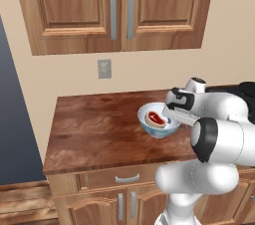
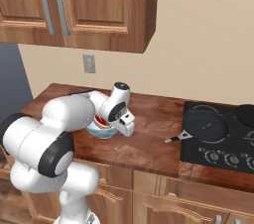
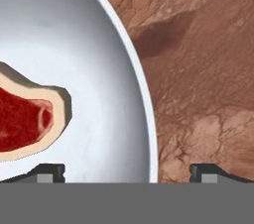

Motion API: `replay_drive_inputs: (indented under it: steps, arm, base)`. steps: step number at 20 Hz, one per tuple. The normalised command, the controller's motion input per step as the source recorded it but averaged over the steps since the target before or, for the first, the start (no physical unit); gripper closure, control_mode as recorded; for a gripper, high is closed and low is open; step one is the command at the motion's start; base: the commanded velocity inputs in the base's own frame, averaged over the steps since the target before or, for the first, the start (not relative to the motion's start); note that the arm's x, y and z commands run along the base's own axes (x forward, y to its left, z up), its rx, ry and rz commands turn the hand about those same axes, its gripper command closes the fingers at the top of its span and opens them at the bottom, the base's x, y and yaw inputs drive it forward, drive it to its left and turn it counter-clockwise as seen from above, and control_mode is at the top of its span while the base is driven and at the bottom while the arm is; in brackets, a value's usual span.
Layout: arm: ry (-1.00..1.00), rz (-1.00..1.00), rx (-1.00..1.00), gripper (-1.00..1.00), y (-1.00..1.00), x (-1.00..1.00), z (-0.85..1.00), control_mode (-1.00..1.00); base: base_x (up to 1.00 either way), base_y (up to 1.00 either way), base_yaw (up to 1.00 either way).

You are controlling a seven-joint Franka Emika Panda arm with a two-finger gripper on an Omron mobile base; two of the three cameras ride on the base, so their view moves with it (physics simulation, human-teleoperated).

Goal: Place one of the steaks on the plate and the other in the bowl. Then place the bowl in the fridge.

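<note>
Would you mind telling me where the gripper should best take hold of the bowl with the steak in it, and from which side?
Grip the bowl by its thin upright rim, coming down from above: one finger inside, one outside. The open gripper already straddles the rim on the side away from the steak, so closing there probably clears the meat.

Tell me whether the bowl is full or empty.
Not empty: the bowl stands upright on the counter with one steak lying flat inside. The open gripper straddles its rim.

Hand (image 3: 127, 171) low, fingers wide apart
</note>
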Motion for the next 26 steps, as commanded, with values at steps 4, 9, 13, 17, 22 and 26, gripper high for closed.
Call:
replay_drive_inputs:
  steps: [4,9,13,17,22,26]
  arm:
    - [0.00,0.00,-0.01,1.00,0.22,0.00,-0.07,-1.00]
    - [0.00,0.00,0.00,1.00,0.09,0.00,-0.08,-1.00]
    - [0.00,0.00,0.00,1.00,0.03,0.00,-0.19,-1.00]
    - [0.00,0.00,0.00,1.00,0.00,0.00,-0.11,-1.00]
    - [-0.08,-0.01,0.08,1.00,0.00,-0.15,0.02,-1.00]
    - [-0.15,-0.06,0.12,1.00,0.08,-0.28,0.27,-1.00]
  base:
    - [0.00,0.00,0.00]
    - [0.00,0.00,0.00]
    - [0.00,0.00,0.00]
    - [0.00,0.00,0.00]
    - [0.00,0.00,0.00]
    - [0.00,0.00,0.00]
